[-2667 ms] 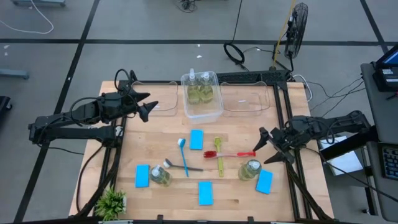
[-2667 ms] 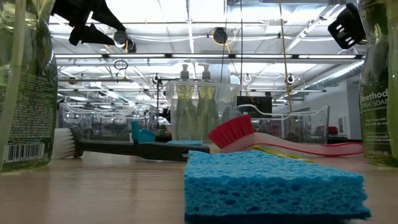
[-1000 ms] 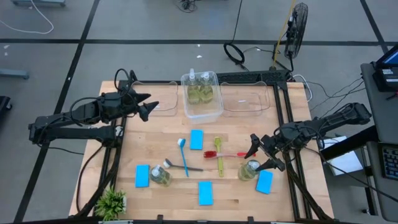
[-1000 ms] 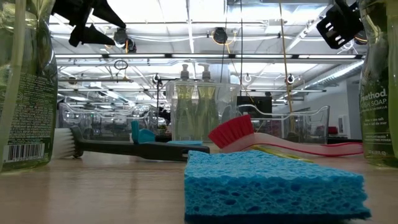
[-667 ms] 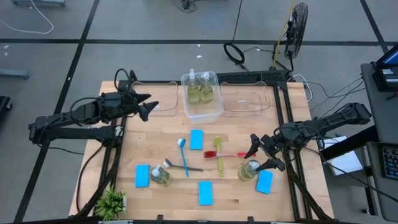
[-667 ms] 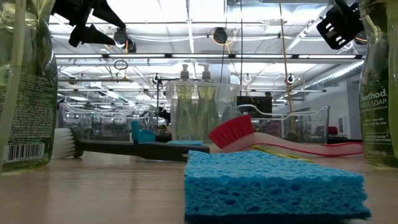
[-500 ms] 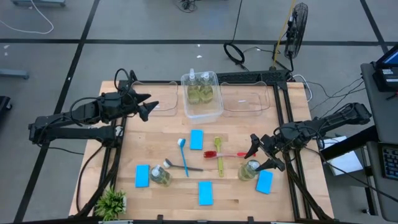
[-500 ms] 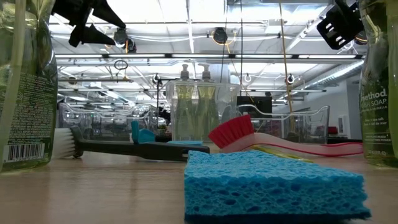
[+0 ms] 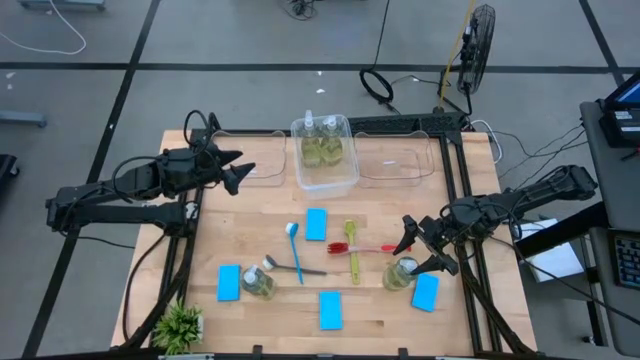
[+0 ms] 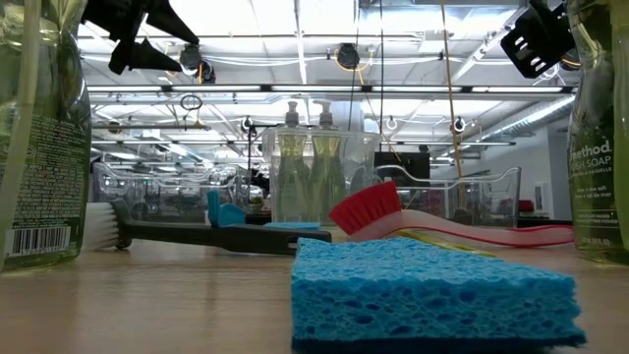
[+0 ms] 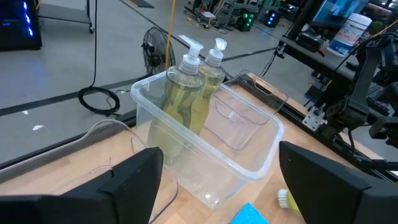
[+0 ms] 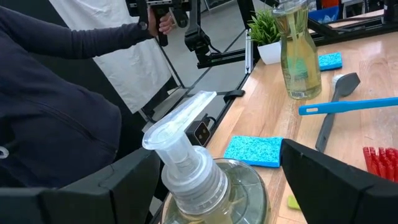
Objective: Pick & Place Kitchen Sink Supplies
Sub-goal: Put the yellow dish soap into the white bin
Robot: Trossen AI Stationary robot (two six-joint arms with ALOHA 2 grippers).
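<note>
Wooden tabletop is what you are seeing from above. Your right gripper is hanging just over a soap bottle near the right edge, and its fingers are spread wide on either side of the bottle's white top, not squeezing it. A blue sponge is lying just beside that bottle. Your left gripper is waiting with spread fingers at the back left, next to the middle bin, which is holding two more bottles. A second loose bottle is standing near the front left, beside another sponge. The red brush, the yellow-green brush and the blue brush are lying in the middle.

From tabletop height, you are looking across a big blue sponge up close. The red brush is lying behind it, and two bottles are standing far back.

Your left wrist view is showing both fingers apart, with the clear bin and its two bottles between them, farther off.

Your right wrist view is showing the white pump top right between the open fingers. A sponge is lying just past it, and the other loose bottle is standing farther away near a small plant.
</note>
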